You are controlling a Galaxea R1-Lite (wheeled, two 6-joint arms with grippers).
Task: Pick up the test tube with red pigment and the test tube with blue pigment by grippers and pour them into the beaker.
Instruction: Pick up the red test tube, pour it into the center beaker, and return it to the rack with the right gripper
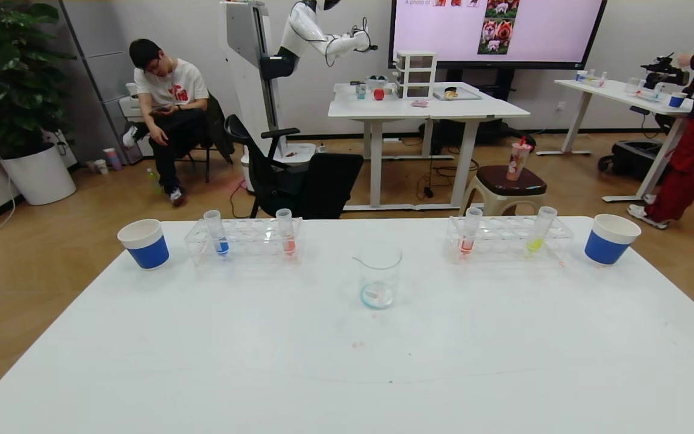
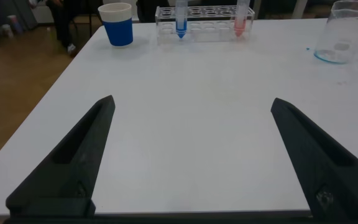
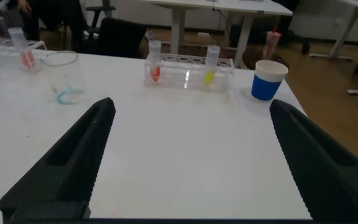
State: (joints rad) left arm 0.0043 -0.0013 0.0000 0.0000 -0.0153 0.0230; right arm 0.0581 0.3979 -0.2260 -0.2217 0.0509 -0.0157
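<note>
Nothing grasped yet, both arms back at the near edge of the table (image 1: 202, 361) and out of the head view. Left gripper (image 2: 191, 155) has its fingers spread wide and empty over bare tabletop; right gripper (image 3: 191, 155) likewise, wide apart and holding nothing. From the left gripper, the left rack (image 2: 205, 29) sits well ahead, carrying the test tube with blue pigment (image 2: 181, 18) at the outer end and a red tube (image 2: 241, 20) at the inner end. From the right gripper, the right rack (image 3: 188, 74) is well ahead, holding the test tube with red pigment (image 3: 155, 62) toward the centre and a yellow tube (image 3: 211, 65) beside it, to be left alone. The beaker (image 1: 379, 274) stands between the racks, ahead and inboard of both grippers, with a little bluish liquid at the bottom. My read for the step: left goes for blue, right for the red in its own rack. Approach each tube from above, close on the upper part above the rack holes, lift straight up so the rack doesn't drag. Risk: thin clear tubes slip or tilt if pinched off-centre. Paper cups (image 1: 145, 243) at the outer ends are clear of both paths.
</note>
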